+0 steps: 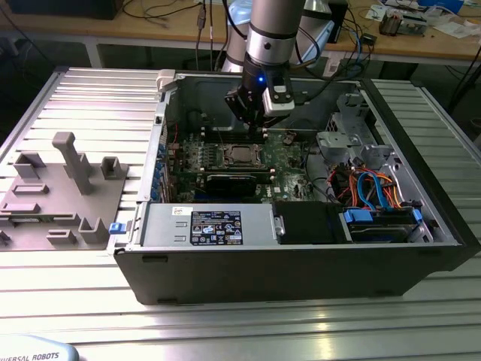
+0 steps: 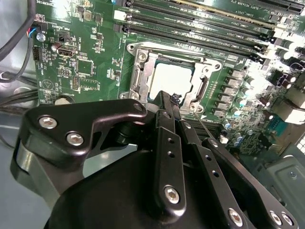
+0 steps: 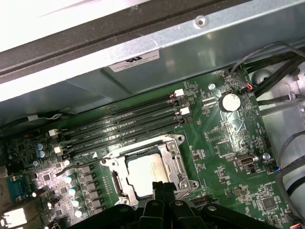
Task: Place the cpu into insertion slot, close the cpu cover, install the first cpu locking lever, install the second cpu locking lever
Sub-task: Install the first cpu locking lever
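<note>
The cpu (image 2: 171, 78) lies flat in the insertion slot (image 2: 137, 56) on the green board, its silver top showing through the cpu cover (image 2: 202, 88), which lies down around it. In the first wrist view the cpu (image 3: 147, 174) sits inside the cover frame (image 3: 174, 160), and a thin locking lever (image 3: 81, 165) sticks out sideways from the socket. My gripper (image 2: 170, 98) hovers at the socket's edge with its black fingers pressed together, nothing between them. The exterior view has the gripper (image 1: 263, 129) just behind the cpu (image 1: 242, 155). A thin rod (image 2: 205, 129) runs beside one finger.
Long black memory slots (image 3: 124, 126) run beside the socket. The case wall (image 3: 143, 52) rises close behind them. A black card (image 1: 233, 180), a power supply (image 1: 210, 226) and bundled cables (image 1: 368, 188) crowd the case. A grey fixture plate (image 1: 60, 188) lies at the exterior view's left.
</note>
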`<action>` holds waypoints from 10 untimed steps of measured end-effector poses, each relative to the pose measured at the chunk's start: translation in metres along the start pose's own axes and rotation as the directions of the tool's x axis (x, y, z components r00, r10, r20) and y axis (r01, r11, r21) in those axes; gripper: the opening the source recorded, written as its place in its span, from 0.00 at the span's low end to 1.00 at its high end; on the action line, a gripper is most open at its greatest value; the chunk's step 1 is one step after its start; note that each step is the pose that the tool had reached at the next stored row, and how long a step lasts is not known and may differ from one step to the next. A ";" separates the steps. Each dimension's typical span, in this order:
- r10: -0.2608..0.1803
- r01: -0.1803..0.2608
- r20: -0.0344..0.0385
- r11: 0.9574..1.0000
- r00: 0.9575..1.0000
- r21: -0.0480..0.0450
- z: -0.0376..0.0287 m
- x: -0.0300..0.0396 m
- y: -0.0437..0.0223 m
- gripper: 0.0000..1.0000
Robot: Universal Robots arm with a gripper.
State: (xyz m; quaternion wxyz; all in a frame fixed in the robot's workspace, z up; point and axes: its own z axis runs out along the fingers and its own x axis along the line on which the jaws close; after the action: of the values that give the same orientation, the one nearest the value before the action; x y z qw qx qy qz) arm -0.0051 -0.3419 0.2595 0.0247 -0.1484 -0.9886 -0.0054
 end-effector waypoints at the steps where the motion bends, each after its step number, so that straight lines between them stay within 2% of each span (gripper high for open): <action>1: -0.003 0.003 0.000 1.000 1.000 0.000 0.0000 0.0000 0.0000 0.11; 10: -0.033 0.033 0.000 0.999 0.999 0.002 0.0000 0.0000 0.0000 0.11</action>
State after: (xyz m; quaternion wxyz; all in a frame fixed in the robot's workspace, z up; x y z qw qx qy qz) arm -0.0051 -0.3419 0.2595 0.0247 -0.1319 -0.9909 -0.0049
